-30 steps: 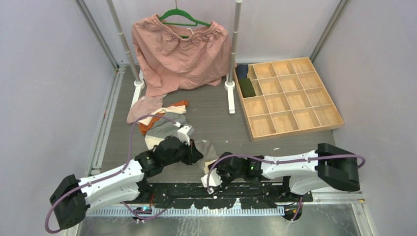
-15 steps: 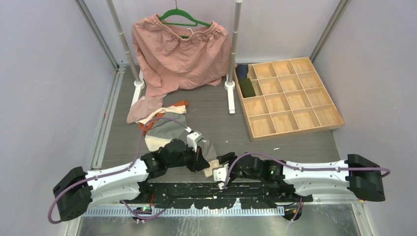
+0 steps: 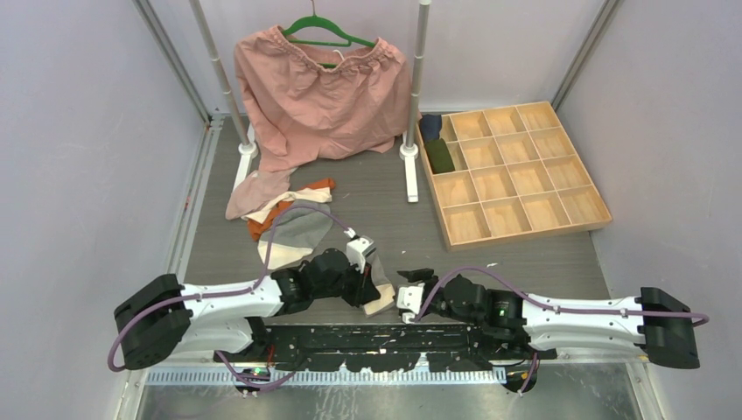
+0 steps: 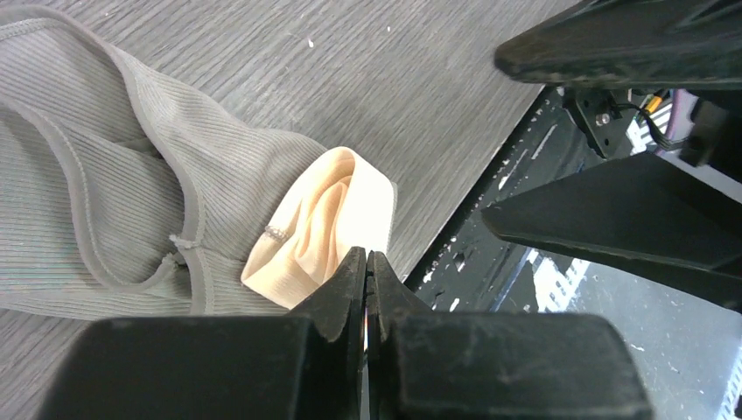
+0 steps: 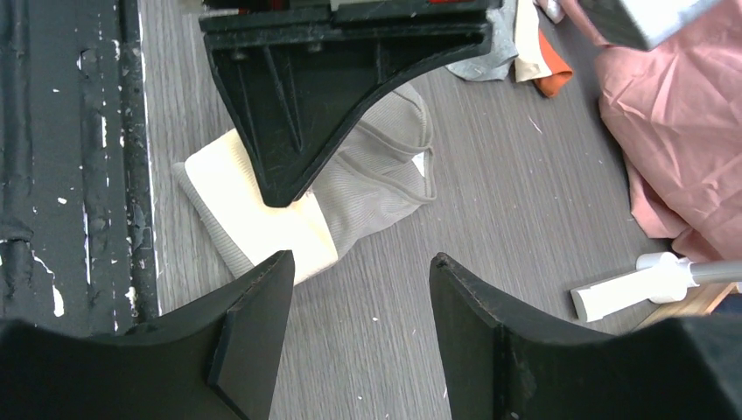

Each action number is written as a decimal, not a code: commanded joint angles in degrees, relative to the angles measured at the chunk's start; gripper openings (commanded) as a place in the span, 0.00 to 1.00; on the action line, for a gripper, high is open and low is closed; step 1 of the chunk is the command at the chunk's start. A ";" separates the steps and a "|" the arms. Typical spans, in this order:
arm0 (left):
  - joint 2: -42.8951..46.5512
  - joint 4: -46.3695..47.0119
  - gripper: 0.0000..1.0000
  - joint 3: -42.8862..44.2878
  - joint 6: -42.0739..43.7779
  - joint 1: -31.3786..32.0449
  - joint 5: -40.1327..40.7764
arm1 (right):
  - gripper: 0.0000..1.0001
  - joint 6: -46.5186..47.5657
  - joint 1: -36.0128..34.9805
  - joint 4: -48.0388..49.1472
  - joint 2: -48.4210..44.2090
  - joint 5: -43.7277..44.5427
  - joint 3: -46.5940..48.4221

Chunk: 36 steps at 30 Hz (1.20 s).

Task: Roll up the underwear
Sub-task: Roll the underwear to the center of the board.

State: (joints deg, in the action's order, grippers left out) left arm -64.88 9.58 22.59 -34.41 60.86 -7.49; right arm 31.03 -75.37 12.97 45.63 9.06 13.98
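Your left gripper is nearer, jaws pressed together at the cream end of the underwear; you can't tell if cloth is pinched. It runs lengthwise away from the table edge. Your right gripper gapes wide beside it.

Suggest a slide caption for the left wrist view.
Left fingers, pressed shut, tips at a cream fold beside grey ribbed underwear on the table; right fingers open nearby.
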 commanded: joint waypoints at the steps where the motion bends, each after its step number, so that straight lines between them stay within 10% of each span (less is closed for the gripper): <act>1: -1.99 3.53 0.01 1.86 0.84 0.15 2.08 | 0.64 -2.11 -0.07 1.01 -1.92 1.75 0.60; 36: -10.39 9.41 0.01 -2.82 0.57 0.16 3.80 | 0.71 13.25 -0.11 -22.52 12.17 -11.83 14.32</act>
State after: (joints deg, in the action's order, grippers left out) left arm -72.79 17.52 20.32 -34.35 60.84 -3.49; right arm 41.34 -75.37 -6.92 56.10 -0.38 25.26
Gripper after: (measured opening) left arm 0.013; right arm 0.704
